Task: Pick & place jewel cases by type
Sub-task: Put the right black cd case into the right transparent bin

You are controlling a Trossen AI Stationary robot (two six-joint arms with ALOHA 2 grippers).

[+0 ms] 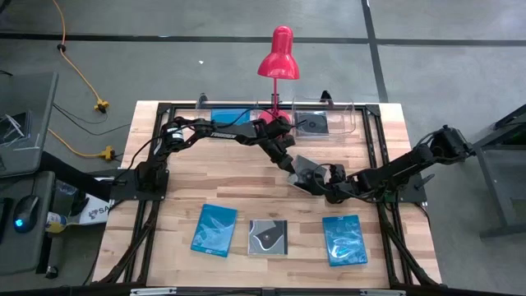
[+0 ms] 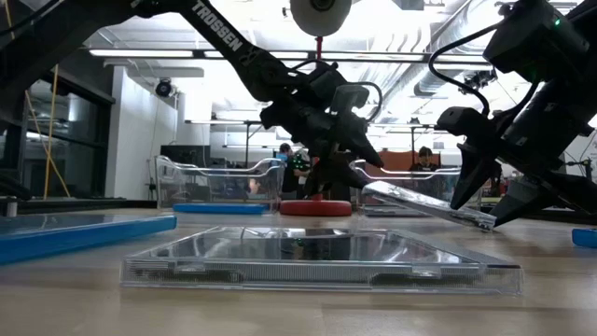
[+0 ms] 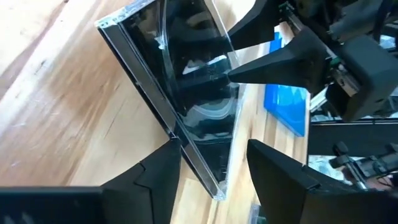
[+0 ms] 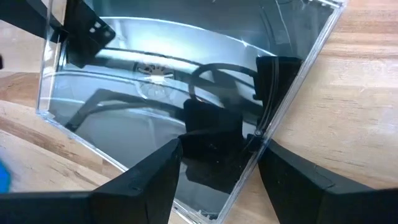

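A dark jewel case (image 1: 306, 171) leans at the table's middle between my two grippers. My left gripper (image 1: 289, 164) comes at it from the far left and my right gripper (image 1: 327, 182) from the right, neither shut on it. In the low view the case (image 2: 429, 207) slopes down toward the right gripper. A row lies flat near the front edge: a blue case (image 1: 215, 228), a dark case with a white swirl (image 1: 269, 237) and another blue case (image 1: 343, 240). One blue case (image 1: 228, 117) and one dark case (image 1: 314, 125) lie in the far trays. My left gripper is closing on the case at one corner (image 3: 205, 165), one finger by each flat face. The fingers slant down from the table's far left. That end of the case is the higher one, clear of the table. My right gripper has the opposite corner (image 4: 217, 186) between its two fingers, one finger over the glossy face and one behind it. It slants down from the table's right. The case is tilted, with this end lower and on the wood.
A red desk lamp (image 1: 278, 57) stands at the far middle between two clear trays (image 1: 203, 104) (image 1: 353, 111). Bare wood lies between the tilted case and the front row. People show in the room beyond the table in the low view.
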